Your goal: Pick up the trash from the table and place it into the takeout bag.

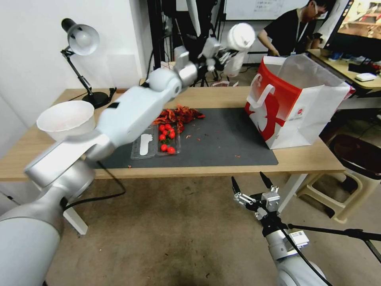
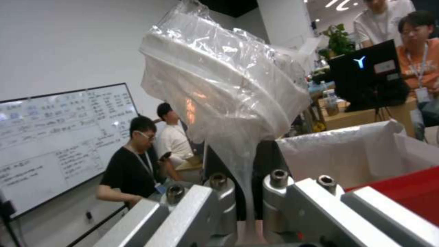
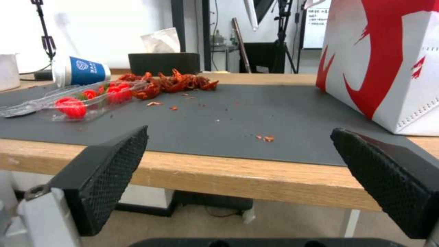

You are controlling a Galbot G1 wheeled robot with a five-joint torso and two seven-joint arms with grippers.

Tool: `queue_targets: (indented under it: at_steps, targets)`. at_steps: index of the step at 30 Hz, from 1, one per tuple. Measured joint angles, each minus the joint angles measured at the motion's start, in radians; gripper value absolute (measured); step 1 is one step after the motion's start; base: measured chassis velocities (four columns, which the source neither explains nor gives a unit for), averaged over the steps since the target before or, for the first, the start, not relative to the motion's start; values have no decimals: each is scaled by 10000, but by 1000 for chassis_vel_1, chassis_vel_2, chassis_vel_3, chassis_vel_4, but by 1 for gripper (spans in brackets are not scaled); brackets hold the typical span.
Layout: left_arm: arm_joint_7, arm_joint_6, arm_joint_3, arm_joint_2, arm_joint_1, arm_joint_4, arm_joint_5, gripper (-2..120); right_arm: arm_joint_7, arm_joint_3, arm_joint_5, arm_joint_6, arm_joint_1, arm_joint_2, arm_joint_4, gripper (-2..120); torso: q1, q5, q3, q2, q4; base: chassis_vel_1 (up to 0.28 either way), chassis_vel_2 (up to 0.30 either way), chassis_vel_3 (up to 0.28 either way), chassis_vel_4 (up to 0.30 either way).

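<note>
- Surface [image 1: 222, 169]: you have a long light-wood top with a dark grey mat [image 1: 222, 139] over its middle. The mat looks matte and grippy, so loose scraps will likely stay put rather than slide.
- Takeout bag [image 1: 301, 107]: boxy stiff paper, red side and white front, flat white handles, mouth open, standing at the right end of the mat. Risk: it looks light and may hold little, so a brush from the arm against its rim could tip or shove it.
- Left arm: stretched up over the far edge of the surface, left of the bag mouth. Your left tool [image 1: 216, 59] has its jaws pinched on thin film, with a white lidded bowl in a clear plastic wrap [image 2: 219, 75] hanging above the pinch. The hold is on crinkly, slippery film only, not the rigid bowl. Expect swing; the film could slip or tear, and a release short of the mouth would drop the load behind the surface.
- Right tool [image 1: 254, 190]: parked low in front of the surface, slightly above its height, jaws spread wide, nothing between the black textured pads [image 3: 114, 164].
- White round bowl [image 1: 65, 119]: smooth, open-topped, at the left end of the surface.
- Clear shallow tray [image 1: 156, 141]: thin, flimsy, holding glossy red cherry tomatoes. It could buckle under a pinch.
- Red crayfish shells [image 1: 178, 115]: jagged loose pile on the mat; awkward for pads, likely to scatter.
- Blue-and-white paper cup [image 3: 80, 72]: lying on its side near the tray; it may roll.
</note>
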Motion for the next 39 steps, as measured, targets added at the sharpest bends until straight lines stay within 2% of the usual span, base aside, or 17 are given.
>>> queue_targets:
  at_steps: [8,12,15,18,27,33,39]
  targets:
    - [17,352,589,-853,-883,561,20,0,-20,42,-5,10,-41,-41,66,100,0,-1,0,1,0,0,0,0,0]
    - [395,546,770,-1346,-1519,1072,62,0,-23,91,-3,24,-65,-44,122,100,0,-2,-1,1,2,0,0,0,0]
    - [912,941,857,-1927,-2089,1638,235,0,-32,102,-18,44,-129,-18,167,100,0,0,-1,1,-1,0,0,0,0]
    - [1091,1236,1061,-2218,-2411,1974,511,0,-42,115,-45,78,-210,-14,203,100,0,1,-1,2,-5,0,0,0,0]
    - [1230,1881,1654,-2248,-3156,2674,1617,0,-90,187,-142,158,-464,51,300,100,0,-4,0,1,6,0,0,0,0]
    - [1260,2027,2027,-2247,-3545,2744,1905,0,-117,198,-191,190,-579,85,344,100,-1,-4,-1,2,-2,0,0,0,0]
    - [1222,2022,2062,-2227,-3634,2809,1872,0,-132,199,-230,216,-642,141,390,100,0,-4,-1,1,3,0,0,0,0]
